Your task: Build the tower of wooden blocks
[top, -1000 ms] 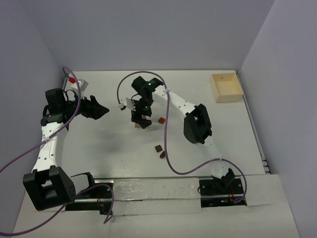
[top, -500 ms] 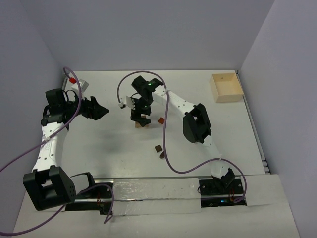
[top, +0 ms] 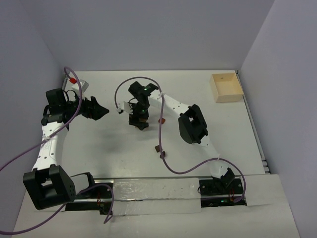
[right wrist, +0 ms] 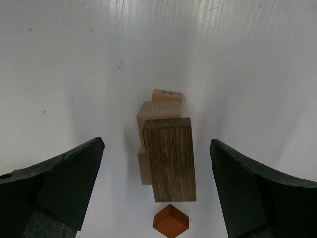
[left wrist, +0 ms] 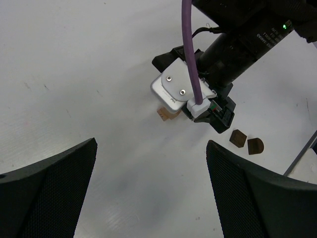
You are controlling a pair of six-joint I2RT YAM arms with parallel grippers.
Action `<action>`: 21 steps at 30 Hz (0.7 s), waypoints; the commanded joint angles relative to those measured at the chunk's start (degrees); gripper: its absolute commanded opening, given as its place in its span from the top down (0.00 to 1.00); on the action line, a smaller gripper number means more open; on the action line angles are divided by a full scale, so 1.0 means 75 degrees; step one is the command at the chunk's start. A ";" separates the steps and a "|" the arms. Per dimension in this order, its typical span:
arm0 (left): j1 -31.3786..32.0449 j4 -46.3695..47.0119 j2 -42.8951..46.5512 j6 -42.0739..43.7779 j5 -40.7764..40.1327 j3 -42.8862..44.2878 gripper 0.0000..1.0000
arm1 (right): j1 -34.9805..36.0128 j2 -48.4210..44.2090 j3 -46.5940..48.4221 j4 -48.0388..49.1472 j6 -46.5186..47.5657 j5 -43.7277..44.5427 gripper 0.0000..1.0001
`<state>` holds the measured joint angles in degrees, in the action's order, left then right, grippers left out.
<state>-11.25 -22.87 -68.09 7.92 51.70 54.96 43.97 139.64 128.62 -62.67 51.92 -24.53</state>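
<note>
The wood block tower (right wrist: pixel 167 157) stands on the white table, a dark brown grained block on top of light tan pieces (right wrist: pixel 159 106). My right gripper (right wrist: pixel 156 144) hovers straight above it, open, one finger on each side and neither touching. A small orange-red cube (right wrist: pixel 170 221) lies just beside the tower's base. In the top view the right gripper (top: pixel 139 119) covers most of the tower. My left gripper (top: pixel 102 112) is open and empty, off to the left. In its wrist view the left gripper (left wrist: pixel 151 148) faces the tower's tan base (left wrist: pixel 165 114), which shows under the right wrist.
Two loose dark brown blocks (left wrist: pixel 238 138) (left wrist: pixel 255 146) lie to the right of the tower, seen in the top view as blocks (top: pixel 156 148) (top: pixel 162 155). A pale wooden box (top: pixel 226 88) sits at the back right. A purple cable (top: pixel 163 144) trails across the table.
The right arm has shifted a little left and toward the front, its gripper still open above the tower. The left arm has not moved.
</note>
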 commanded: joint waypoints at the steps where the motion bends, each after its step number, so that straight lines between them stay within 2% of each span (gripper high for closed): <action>1: -0.0047 0.0237 -0.0027 0.0131 0.0243 0.0114 0.03 | 0.0070 0.0069 -0.0058 0.0229 -0.0014 0.0005 0.07; 7: -0.0059 0.0272 -0.0015 0.0140 0.0208 0.0102 0.03 | 0.0082 0.0143 -0.0208 0.0391 -0.0132 0.0078 0.17; 13: -0.0048 0.0284 -0.0004 0.0153 0.0149 0.0079 0.03 | 0.0079 0.0166 -0.0382 0.0612 -0.0290 0.0119 0.31; 21: -0.0053 0.0273 -0.0028 0.0186 0.0161 0.0120 0.03 | 0.0085 0.0148 -0.0619 0.0874 -0.0285 0.0265 0.35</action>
<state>-11.25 -22.87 -68.34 8.10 51.67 54.96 44.16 140.51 124.88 -58.34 50.03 -23.26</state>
